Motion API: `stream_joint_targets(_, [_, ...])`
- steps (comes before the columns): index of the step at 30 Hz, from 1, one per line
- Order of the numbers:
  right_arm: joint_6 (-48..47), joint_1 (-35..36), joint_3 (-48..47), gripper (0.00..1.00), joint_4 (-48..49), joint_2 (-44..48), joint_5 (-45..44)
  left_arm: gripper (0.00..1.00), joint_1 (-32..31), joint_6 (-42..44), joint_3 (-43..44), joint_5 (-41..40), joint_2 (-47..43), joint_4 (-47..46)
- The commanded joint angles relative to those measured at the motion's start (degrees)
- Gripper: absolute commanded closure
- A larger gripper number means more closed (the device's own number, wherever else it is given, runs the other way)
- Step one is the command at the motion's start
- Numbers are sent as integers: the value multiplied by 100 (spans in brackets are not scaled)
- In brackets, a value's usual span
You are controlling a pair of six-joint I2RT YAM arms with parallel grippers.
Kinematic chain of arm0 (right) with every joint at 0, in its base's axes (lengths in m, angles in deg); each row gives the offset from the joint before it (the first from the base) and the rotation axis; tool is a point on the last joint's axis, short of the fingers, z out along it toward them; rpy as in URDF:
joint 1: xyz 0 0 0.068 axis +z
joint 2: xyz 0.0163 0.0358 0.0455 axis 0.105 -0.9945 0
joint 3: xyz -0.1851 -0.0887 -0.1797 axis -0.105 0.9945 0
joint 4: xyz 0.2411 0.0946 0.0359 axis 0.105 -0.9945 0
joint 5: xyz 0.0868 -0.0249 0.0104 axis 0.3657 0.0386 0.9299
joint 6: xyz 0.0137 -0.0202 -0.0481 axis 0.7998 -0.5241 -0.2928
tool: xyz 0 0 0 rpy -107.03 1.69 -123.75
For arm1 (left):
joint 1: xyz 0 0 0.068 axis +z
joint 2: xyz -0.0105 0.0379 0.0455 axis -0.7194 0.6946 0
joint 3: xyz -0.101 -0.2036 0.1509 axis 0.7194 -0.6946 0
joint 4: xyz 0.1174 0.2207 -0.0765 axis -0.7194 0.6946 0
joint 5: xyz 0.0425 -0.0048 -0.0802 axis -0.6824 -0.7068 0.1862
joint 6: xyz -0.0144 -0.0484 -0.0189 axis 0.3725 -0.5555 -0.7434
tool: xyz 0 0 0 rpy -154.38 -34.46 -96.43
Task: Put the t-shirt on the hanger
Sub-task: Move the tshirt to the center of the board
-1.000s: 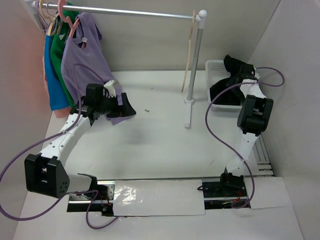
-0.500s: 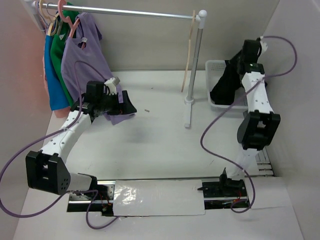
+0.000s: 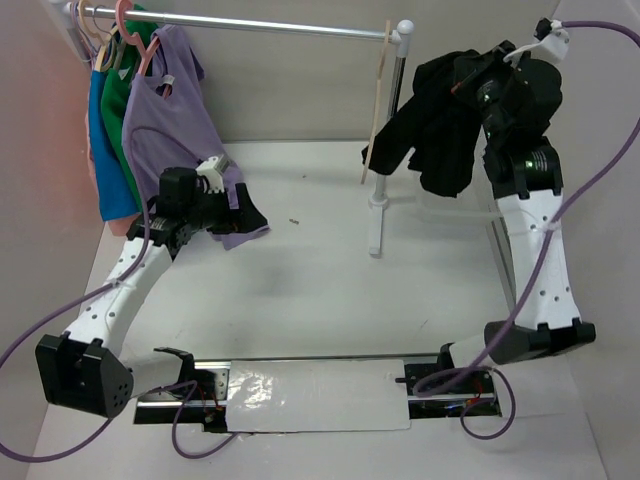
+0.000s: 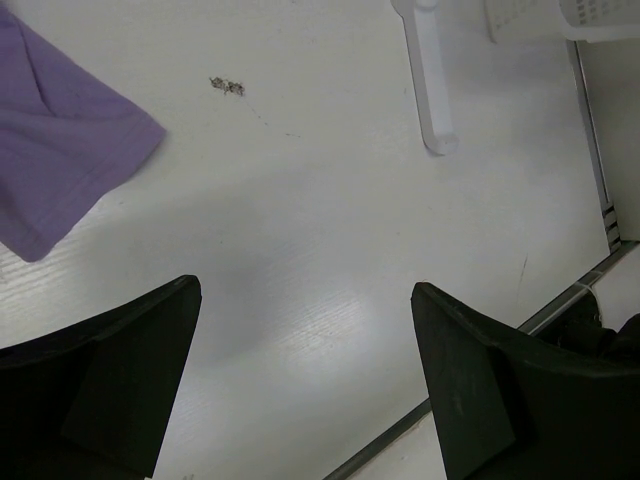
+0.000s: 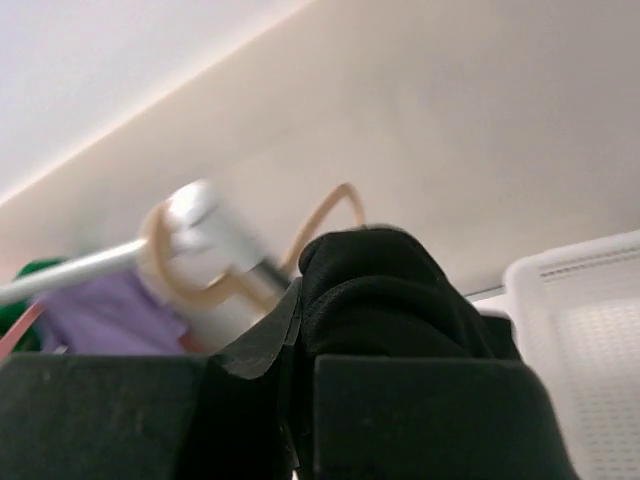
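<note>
**T-shirt held up beside the hanger**

The left gripper [image 4: 305,290] hovers over the table [image 3: 320,270], fingers spread and empty. Farther back, the right gripper [image 5: 295,400] pinches the black t-shirt [image 3: 440,120], which dangles in the air just right of the tan hanger [image 3: 378,100] on the rail [image 3: 250,25]. Ideally, open the neck hole before threading. One t-shirt, one tan hanger; at least three other tops [image 3: 165,120] hang far left.

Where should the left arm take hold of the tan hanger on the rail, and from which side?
Probably low on the hanger, below the rail, coming from its left with jaws open across the thin strip: it hangs edge-on, and the t-shirt and post crowd its right side.
</note>
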Motion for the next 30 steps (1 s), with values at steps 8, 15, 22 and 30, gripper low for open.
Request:
stream_joint_targets(8, [-174,320,1937,100,-295,2070,1561,1,314,-363,-129,145,-163,111])
stream_joint_targets(15, [-243,1142,4178,100,274,2501,3294,1,314,-468,-129,145,-48,163])
stream_joint_targets(22, [-287,4246,5386,100,1365,1924,1294,1,314,-468,-67,-426,75,812])
stream_joint_targets(30, [-121,4549,5949,10,409,1912,448,1,43,-653,-339,-778,75,929])
